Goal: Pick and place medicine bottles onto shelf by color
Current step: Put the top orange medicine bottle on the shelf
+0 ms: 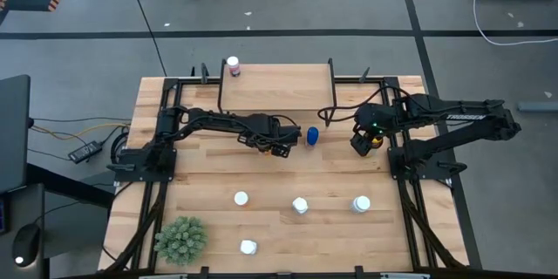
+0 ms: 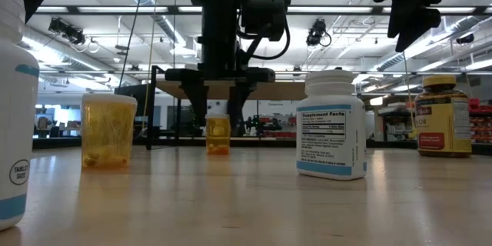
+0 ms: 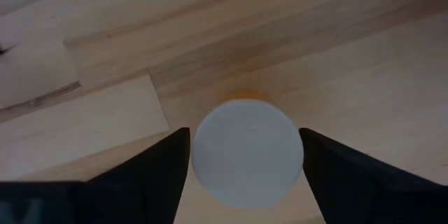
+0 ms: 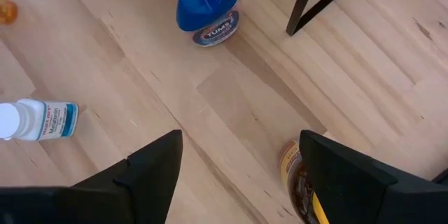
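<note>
An orange bottle with a white cap [image 3: 245, 152] stands on the table in front of the shelf [image 1: 275, 87]; it also shows in the low view [image 2: 217, 134]. My left gripper [image 1: 279, 137] is open above it, one finger close on either side of the cap. My right gripper [image 1: 366, 142] is open and empty over the dark amber, yellow-capped bottle [image 4: 299, 182], which stands on the table [image 2: 443, 115]. A blue bottle [image 1: 312, 135] stands between the two grippers. A pinkish bottle [image 1: 233, 67] stands on the shelf's far left corner.
Several white bottles [image 1: 241, 198] [image 1: 300, 205] [image 1: 361, 203] [image 1: 248, 247] stand on the table's near half, and a green spiky plant [image 1: 181, 237] stands at the near left corner. The shelf's black leg [image 4: 315, 0] stands close to the blue bottle.
</note>
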Robot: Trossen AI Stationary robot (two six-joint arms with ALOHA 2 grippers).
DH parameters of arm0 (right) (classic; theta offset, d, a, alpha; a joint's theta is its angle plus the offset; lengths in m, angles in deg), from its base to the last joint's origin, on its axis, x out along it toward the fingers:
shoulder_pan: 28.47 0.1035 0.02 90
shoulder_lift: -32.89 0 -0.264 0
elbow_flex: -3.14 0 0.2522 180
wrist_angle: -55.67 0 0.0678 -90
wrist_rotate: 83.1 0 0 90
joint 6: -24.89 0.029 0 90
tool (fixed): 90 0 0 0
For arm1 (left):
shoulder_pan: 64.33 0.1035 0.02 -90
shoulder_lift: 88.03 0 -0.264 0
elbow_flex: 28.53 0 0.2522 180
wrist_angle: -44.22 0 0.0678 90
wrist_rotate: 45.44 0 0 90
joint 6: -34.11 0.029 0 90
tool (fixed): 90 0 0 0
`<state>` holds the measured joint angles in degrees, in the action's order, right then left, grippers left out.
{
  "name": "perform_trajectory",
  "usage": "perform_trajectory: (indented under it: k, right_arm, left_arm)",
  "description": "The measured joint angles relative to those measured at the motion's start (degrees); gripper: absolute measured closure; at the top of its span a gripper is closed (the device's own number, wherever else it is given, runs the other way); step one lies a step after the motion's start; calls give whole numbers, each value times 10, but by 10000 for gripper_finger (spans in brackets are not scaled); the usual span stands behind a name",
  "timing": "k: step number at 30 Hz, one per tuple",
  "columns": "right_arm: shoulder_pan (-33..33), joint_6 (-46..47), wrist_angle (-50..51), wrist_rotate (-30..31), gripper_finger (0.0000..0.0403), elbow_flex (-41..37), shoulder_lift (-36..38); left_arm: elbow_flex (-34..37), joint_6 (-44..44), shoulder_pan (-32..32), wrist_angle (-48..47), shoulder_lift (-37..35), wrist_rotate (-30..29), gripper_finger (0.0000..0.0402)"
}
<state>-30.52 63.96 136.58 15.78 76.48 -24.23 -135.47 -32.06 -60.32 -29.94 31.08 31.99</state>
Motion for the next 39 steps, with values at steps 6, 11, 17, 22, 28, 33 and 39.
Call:
perform_trajectory:
  k: [6,11,17,22,28,33,39]
  right_arm:
    - [0,1,0,0,107,0,0]
    - [0,3,0,0,107,0,0]
    - [0,8,0,0,107,0,0]
    - [0,11,0,0,107,0,0]
    - [0,14,0,0,107,0,0]
    - [0,14,0,0,107,0,0]
    - [0,14,0,0,107,0,0]
  left_arm:
    - [0,13,-1,0,0,1,159]
    - [0,31,-1,-1,0,12,178]
    - [-10,70,-1,-9,0,45,180]
    - [-56,124,-2,-67,0,60,170]
    - [-153,220,-5,-196,0,58,176]
    - [-243,300,-5,-288,0,55,175]
    - [-319,445,-5,-297,-15,40,172]
